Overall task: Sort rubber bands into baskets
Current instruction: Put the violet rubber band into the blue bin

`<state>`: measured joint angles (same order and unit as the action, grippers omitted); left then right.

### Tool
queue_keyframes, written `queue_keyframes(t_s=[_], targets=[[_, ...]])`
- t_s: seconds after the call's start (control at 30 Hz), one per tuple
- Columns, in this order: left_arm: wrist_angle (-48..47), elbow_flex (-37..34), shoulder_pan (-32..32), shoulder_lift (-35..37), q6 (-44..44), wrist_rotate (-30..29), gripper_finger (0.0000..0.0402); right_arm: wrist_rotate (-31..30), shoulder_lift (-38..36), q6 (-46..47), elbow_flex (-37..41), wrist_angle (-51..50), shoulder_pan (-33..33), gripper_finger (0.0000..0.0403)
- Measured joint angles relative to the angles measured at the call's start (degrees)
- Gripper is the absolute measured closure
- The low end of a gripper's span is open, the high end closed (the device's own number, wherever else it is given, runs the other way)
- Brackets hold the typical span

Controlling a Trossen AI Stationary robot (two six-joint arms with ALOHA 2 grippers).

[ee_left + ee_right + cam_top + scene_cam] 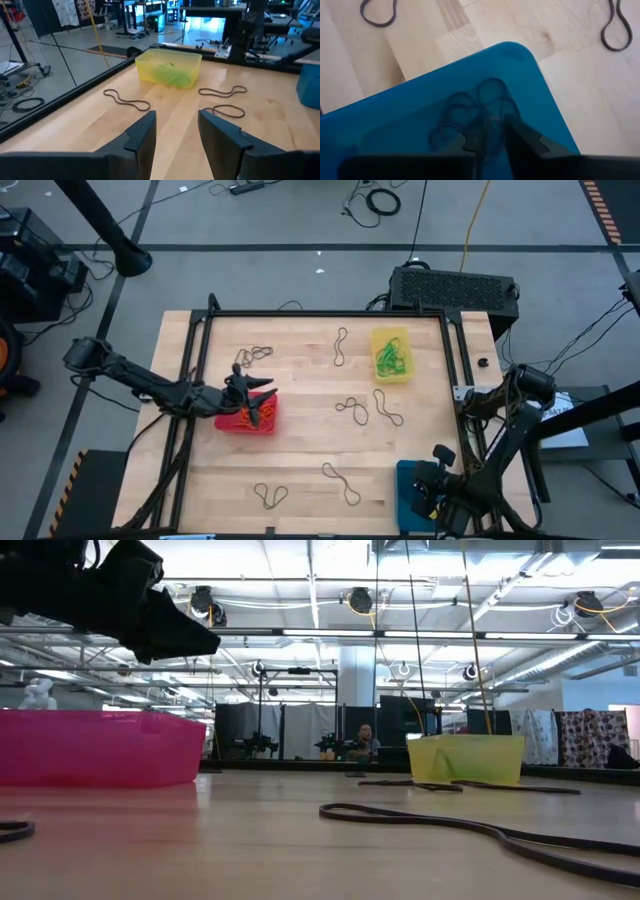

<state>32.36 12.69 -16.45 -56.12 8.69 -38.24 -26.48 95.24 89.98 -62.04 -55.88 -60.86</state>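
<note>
My left gripper [262,392] hovers open over the red basket [232,423], which holds orange-red rubber bands [256,418]; in the low view it [160,625] hangs above that basket [100,745]. Its fingers [177,132] point toward the yellow basket [169,66] with green bands [391,358]. My right gripper [492,140] is over the blue basket [420,100] at the near right corner [408,480], pointing steeply down, fingers slightly apart above dark bands [470,107] lying in it. My right gripper's fingertips [470,142] stand right above the dark bands on the blue basket's floor. Whether they touch a band I cannot tell. My left gripper touches nothing.
Several dark rubber bands lie loose on the wooden table: near the far edge [341,347], at the middle [352,410], [388,408], and by the near edge [340,480], [270,495]. A black frame rail [320,313] borders the table.
</note>
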Motion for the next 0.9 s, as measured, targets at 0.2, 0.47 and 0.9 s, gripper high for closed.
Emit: queue_keyframes(t_s=[0.2,0.47,0.9], targets=[[-0.53,0.0,0.0,-2.91,0.04,0.22,0.0247,1.57,-0.88,1.04,-0.02,-0.25,0.83,0.029],[-1.68,0.0,0.46,-1.47,0.01,0.56,0.0247,-3.88,-6.93,-8.02,-0.04,-0.63,1.66,0.0251],[-40.17,12.22,23.96,1.81,10.55,14.55,0.0247,-25.04,-28.39,-30.82,9.08,-8.38,4.49,0.0261]])
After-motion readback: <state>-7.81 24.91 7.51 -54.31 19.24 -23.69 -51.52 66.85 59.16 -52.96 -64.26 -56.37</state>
